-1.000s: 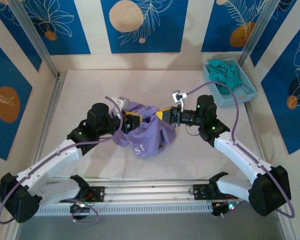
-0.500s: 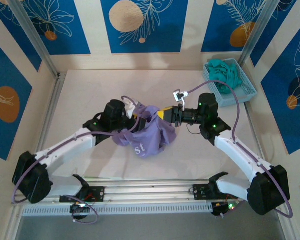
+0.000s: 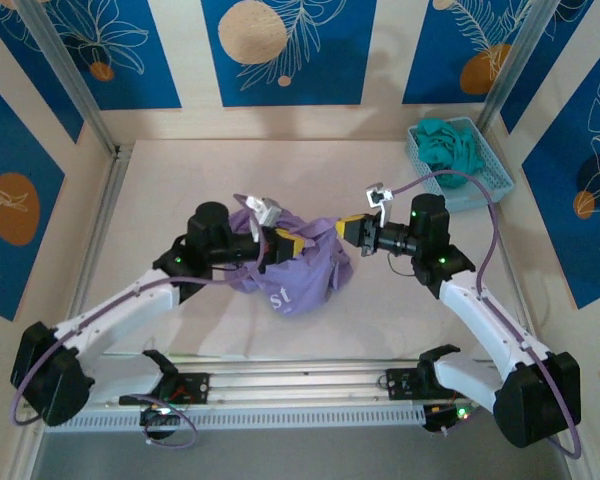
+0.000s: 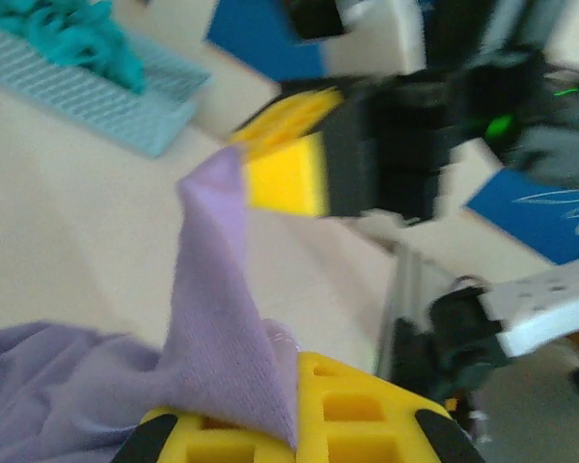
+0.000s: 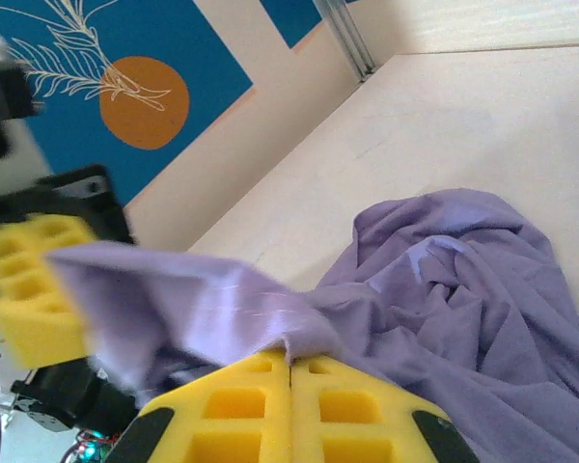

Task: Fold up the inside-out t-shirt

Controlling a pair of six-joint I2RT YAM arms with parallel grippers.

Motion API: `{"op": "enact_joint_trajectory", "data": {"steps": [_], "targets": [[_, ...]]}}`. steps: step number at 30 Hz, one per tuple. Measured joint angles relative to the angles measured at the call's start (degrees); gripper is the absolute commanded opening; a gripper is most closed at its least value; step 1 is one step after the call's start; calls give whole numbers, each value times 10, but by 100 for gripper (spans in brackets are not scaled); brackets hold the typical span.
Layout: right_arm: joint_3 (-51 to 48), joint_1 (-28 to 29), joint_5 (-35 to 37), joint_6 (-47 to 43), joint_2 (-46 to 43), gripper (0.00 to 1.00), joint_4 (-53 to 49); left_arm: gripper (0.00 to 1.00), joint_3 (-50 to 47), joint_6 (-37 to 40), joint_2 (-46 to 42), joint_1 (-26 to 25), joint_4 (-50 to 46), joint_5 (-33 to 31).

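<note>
Lavender t-shirt [image 3: 295, 275] lies bunched in a heap at the middle of the tabletop [image 3: 180, 180], white lettering showing on its near side. Above the heap, the left tool [image 3: 292, 243] is clamped shut on one fold of it. The right tool [image 3: 352, 227] pinches another, and a strip of cloth stretches between them. At the far right, a light blue basket [image 3: 485, 185] holds a teal garment [image 3: 445, 145].
</note>
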Motion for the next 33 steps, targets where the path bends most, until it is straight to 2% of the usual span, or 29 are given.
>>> {"op": "enact_joint_trajectory", "data": {"steps": [3, 5, 11, 14, 16, 21, 27, 33], "targets": [[0, 5, 11, -8, 9, 0, -10, 2, -20, -28, -24, 0, 42, 34], [0, 10, 20, -14, 17, 4, -22, 1, -30, -47, -30, 0, 64, 46], [19, 43, 84, -58, 22, 34, -124, 0, -32, -66, -30, 0, 66, 33], [18, 54, 105, -88, -19, 44, -152, 0, -32, -64, -30, 0, 50, 9], [16, 61, 102, -102, -62, 48, -148, 0, -32, -60, -30, 0, 38, -3], [16, 94, 47, -115, -101, 50, -97, 0, -32, -55, -29, 0, 19, -17], [16, 123, -17, -114, -21, 50, -54, 0, -31, -54, -29, 0, 12, -21], [16, 125, -49, -111, 13, 48, -16, 0, -30, -43, -29, 0, 1, -21]]}}
